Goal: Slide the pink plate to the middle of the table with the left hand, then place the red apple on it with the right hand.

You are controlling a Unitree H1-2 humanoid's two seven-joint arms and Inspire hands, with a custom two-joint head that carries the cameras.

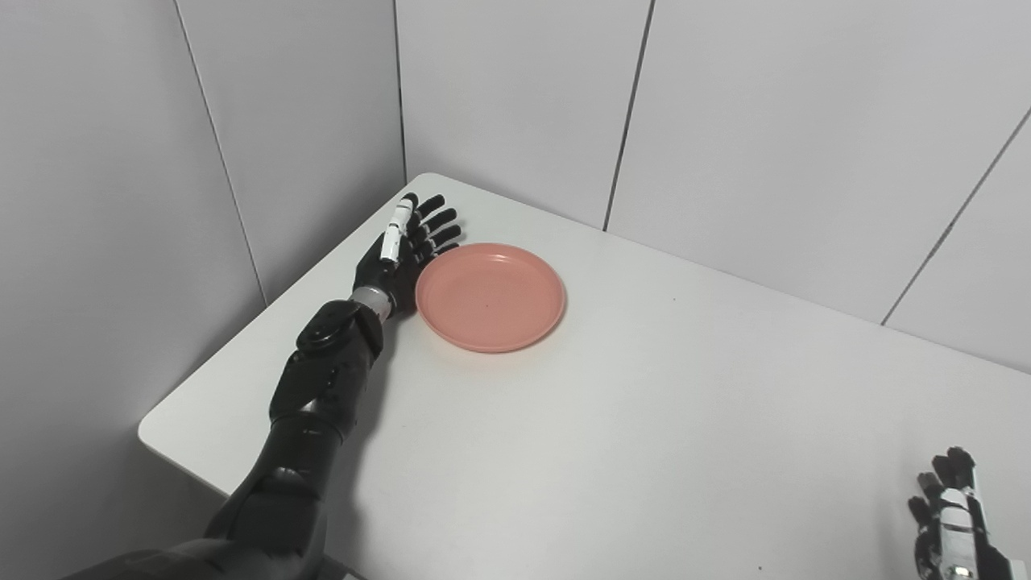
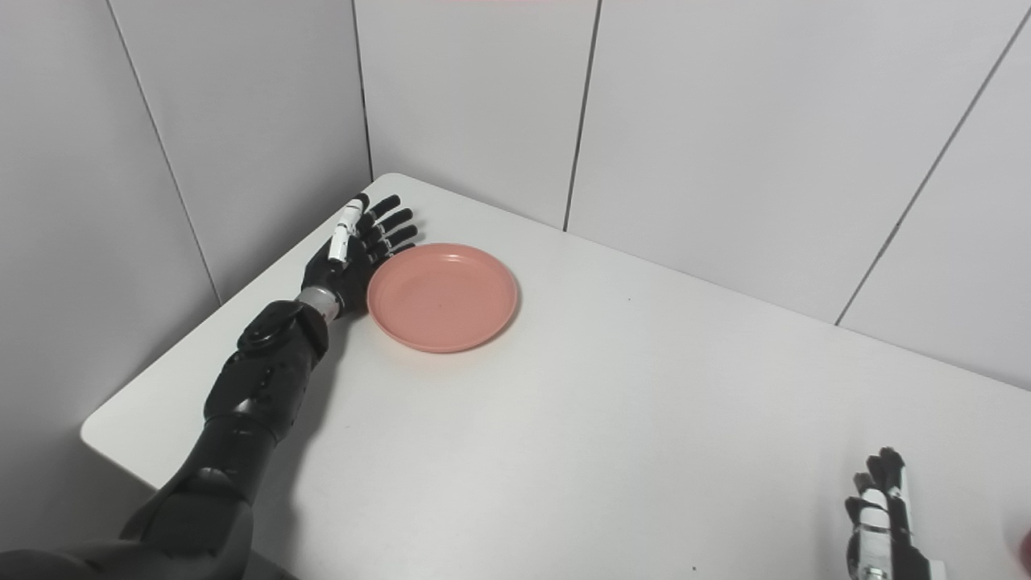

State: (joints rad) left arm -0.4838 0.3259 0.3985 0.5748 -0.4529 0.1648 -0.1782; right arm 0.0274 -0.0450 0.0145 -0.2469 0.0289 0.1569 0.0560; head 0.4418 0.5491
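White panelled walls (image 1: pixel 725 121) enclose 1 smooth white table (image 1: pixel 644 419). 1 round pink plate (image 1: pixel 490 296) with a shallow rim is seen near the far left corner. 1 left hand (image 1: pixel 403 250) is laid beside its rim, fingers spread and holding nothing. 1 right hand (image 1: pixel 950 515) is seen low right, fingers loosely apart and empty.

Open left hand (image 2: pixel 354 246) rests beside the pink plate (image 2: pixel 442 296) on the white table (image 2: pixel 612 419).

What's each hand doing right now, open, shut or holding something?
Left hand: open, fingers spread, beside the pink plate, holding nothing.
Right hand: open, fingers loosely apart, low right, holding nothing.
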